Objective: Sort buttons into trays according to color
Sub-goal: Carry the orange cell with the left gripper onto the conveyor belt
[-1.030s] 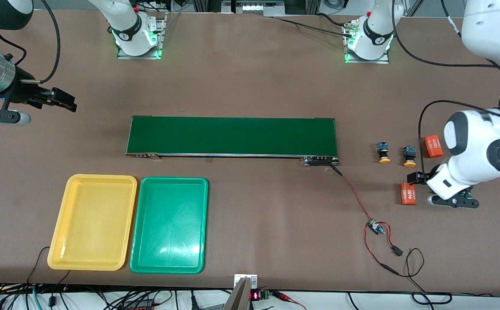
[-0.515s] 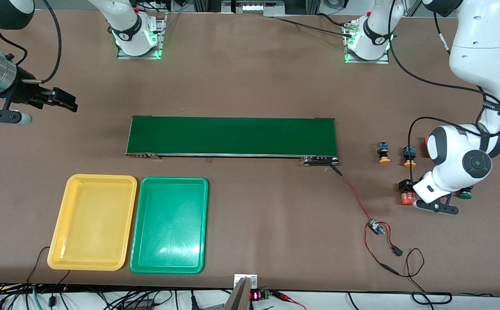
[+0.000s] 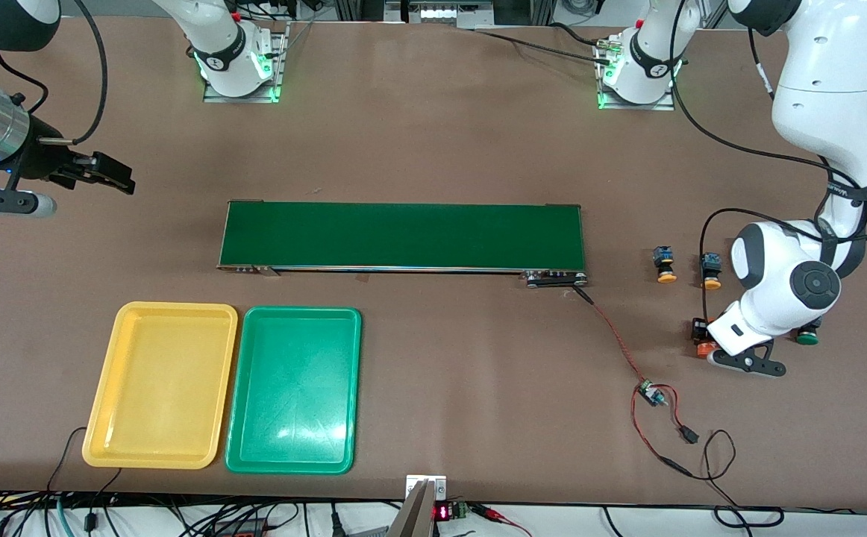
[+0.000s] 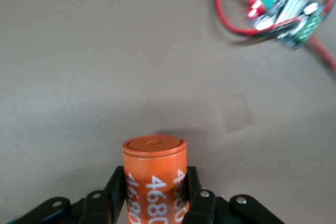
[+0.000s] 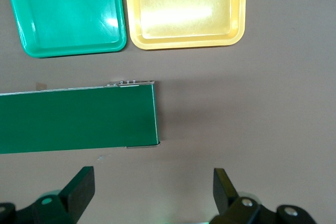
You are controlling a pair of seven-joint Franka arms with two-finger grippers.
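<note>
Two orange-yellow-capped buttons [image 3: 665,265] [image 3: 711,270] stand on the table past the conveyor's end, toward the left arm's end. One green-capped button [image 3: 805,338] peeks out under the left arm's wrist. My left gripper [image 3: 702,339] [image 4: 155,192] is down at the table, shut on an orange cylinder [image 4: 155,174] printed "4680", a finger pressed to each side. The yellow tray [image 3: 159,384] [image 5: 184,9] and green tray [image 3: 293,389] [image 5: 68,14] lie side by side, both bare. My right gripper [image 3: 105,175] [image 5: 152,192] waits open in the air past the conveyor's other end.
The long dark-green conveyor belt [image 3: 402,235] [image 5: 79,119] crosses the table's middle. A red cable runs from it to a small circuit board [image 3: 651,393] [image 4: 283,14], nearer the front camera than the left gripper. More cables trail along the front edge.
The left arm has swung lower and shifted toward the conveyor, and its fingers have closed onto the orange cylinder. The right arm has not moved.
</note>
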